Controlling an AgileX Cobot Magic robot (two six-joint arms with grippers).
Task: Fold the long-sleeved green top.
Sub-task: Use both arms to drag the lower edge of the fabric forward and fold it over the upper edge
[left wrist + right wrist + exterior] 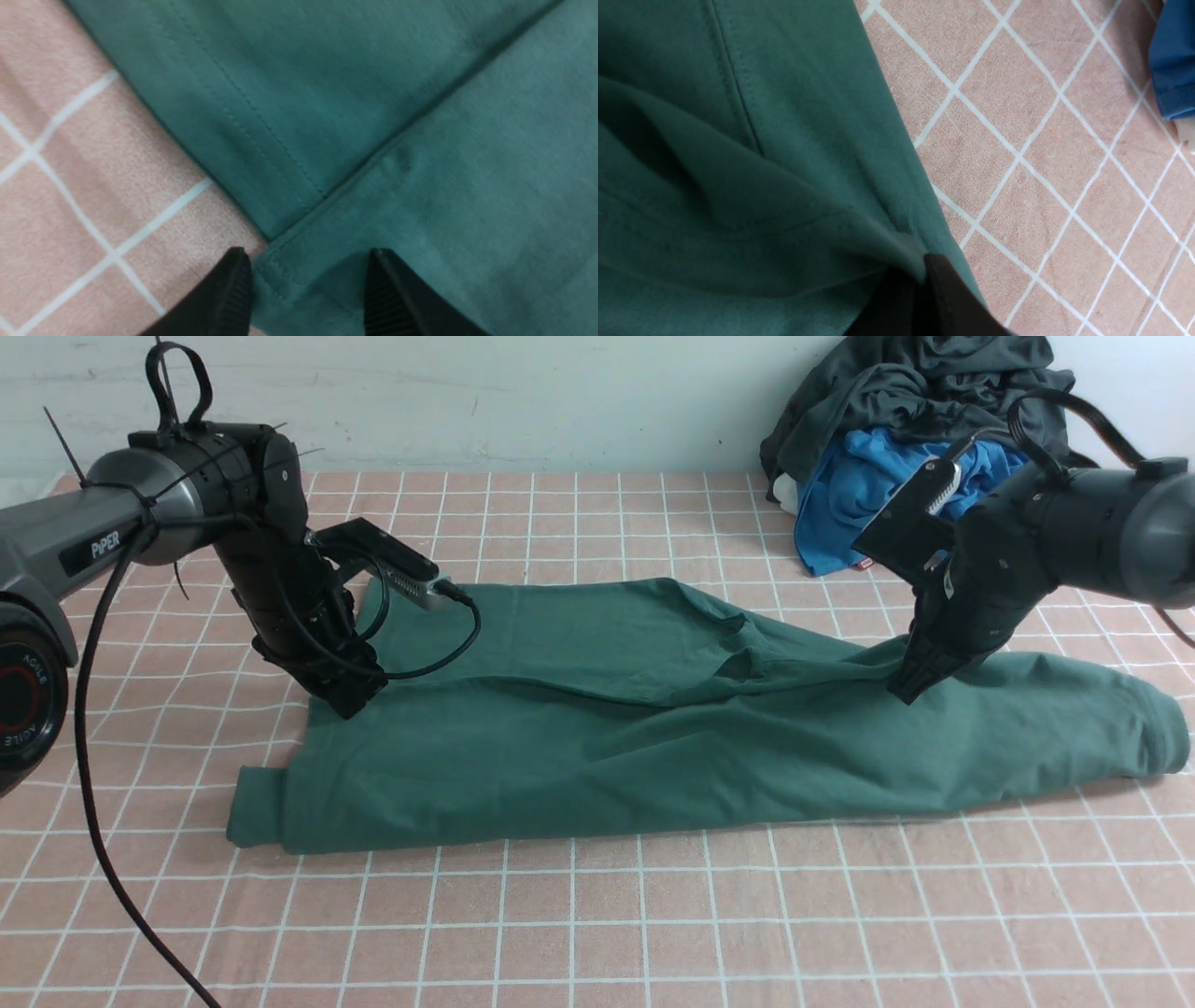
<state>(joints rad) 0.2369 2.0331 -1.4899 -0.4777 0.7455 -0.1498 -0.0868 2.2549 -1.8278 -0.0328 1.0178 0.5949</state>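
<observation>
Front view places the green long-sleeved top (653, 728) across the centre of the frame, lying on the checked table cover (597, 915) as a long, partly folded band that runs from a thick rolled edge at lower left to a sleeve end at far right. The left gripper (350, 695) is down at the top's upper-left corner. The left wrist view shows its jaws standing apart, one finger over bare cover and the other over cloth, with the stitched hem corner (280, 242) lying loose between them – nothing is clamped. The right gripper (910, 686) sits right of centre, closed on a pinch of the green cloth, and the fabric rises in a small tent toward it. The right wrist view confirms the fold drawn tight into the closed jaws. A blue garment (840, 513) and a dark grey garment (896, 392) are heaped at upper right, just behind the right arm. Hazards, as judged from this layout: with the left end free, any pull by the right gripper would meet no anchor and could drag the whole band sideways, opening the layers already stacked. A low withdrawal of the left gripper could hook the hem corner on a finger and flip it back. The right pinch looks small – a quick lift could let it slip out. A rearward swing of the right arm could catch the heap.
</observation>
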